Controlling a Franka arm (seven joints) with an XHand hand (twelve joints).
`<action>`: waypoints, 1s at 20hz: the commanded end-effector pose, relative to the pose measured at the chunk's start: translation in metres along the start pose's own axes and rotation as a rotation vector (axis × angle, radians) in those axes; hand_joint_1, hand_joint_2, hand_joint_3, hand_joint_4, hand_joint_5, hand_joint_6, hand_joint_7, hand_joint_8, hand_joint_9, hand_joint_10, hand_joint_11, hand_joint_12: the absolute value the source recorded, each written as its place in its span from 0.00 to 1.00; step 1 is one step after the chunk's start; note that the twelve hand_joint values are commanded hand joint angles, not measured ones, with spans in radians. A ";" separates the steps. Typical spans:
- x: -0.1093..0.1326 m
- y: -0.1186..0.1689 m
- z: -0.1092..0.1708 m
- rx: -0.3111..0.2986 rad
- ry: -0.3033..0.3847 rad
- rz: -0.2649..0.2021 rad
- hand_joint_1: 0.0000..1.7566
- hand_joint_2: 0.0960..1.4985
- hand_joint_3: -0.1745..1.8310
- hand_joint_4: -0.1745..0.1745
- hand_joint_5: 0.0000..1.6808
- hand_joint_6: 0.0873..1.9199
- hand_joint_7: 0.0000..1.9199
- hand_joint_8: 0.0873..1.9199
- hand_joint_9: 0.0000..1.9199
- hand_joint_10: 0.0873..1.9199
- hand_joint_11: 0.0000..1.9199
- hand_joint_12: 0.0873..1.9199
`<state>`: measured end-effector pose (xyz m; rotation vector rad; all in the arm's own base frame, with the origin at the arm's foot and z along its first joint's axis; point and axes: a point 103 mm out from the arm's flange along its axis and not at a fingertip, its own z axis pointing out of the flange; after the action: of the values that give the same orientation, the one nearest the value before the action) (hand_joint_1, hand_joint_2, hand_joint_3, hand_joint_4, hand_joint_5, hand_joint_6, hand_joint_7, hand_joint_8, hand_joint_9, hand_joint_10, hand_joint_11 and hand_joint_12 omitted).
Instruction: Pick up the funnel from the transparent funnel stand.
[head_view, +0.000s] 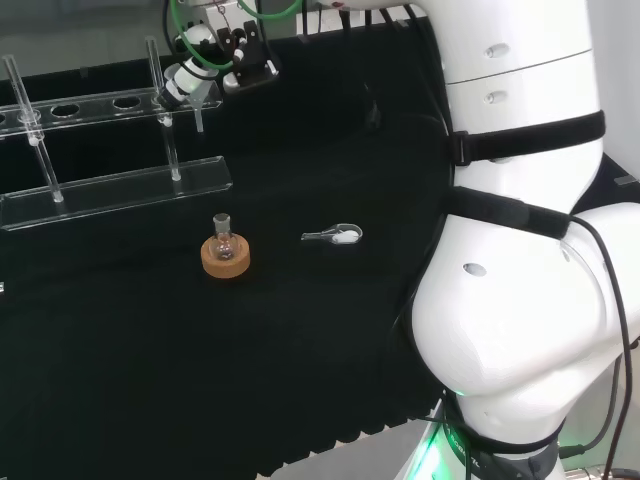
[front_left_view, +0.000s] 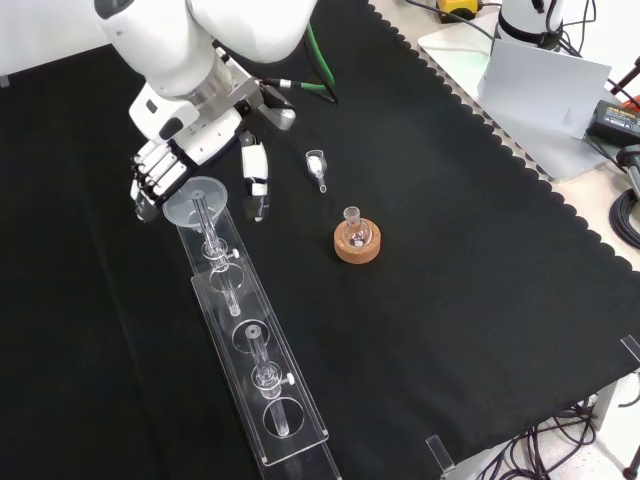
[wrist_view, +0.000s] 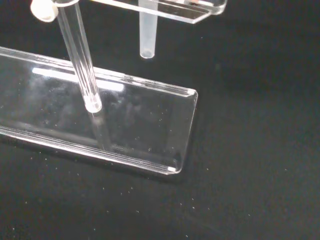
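- Funnel (front_left_view: 201, 203) sitting upright in the end hole of the stand (front_left_view: 262, 385), nearest the robot hand (front_left_view: 165, 172) in the front view; long axis vertical, wide mouth pointing up, stem (wrist_view: 147, 32) pointing down through the top plate toward the base plate.
- Robot hand hovering at the funnel: curled fingers (front_left_view: 150, 178) just behind the rim, thumb (front_left_view: 256, 180) reaching down just to the rim's right, apart from it; not gripping anything, though contact at the rim being hard to judge.
- Clear ware blending into the black table (front_left_view: 460, 250); funnel rim barely showing in the head view, partly hiding behind the robot hand.
- Stand running off the head view's left edge.
- Small flask (front_left_view: 352, 228) resting on a cork ring (front_left_view: 357, 246), well apart from the stand; small spoon (front_left_view: 316, 165) lying near it.
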<state>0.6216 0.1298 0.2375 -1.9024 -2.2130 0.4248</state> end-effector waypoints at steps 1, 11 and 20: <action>-0.048 -0.002 0.010 -0.024 0.113 -0.140 0.23 0.41 0.09 0.47 0.00 0.00 0.03 0.26 0.00 0.28 0.00 0.52; -0.024 0.004 0.007 0.010 -0.005 0.002 0.28 0.42 0.09 0.46 0.06 0.00 0.08 0.29 0.05 0.40 0.00 0.64; -0.002 0.012 -0.009 -0.006 -0.016 0.002 0.28 0.42 0.09 0.45 0.06 0.00 0.08 0.29 0.06 0.40 0.00 0.66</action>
<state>0.6293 0.1164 0.2338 -1.8491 -2.2437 0.4141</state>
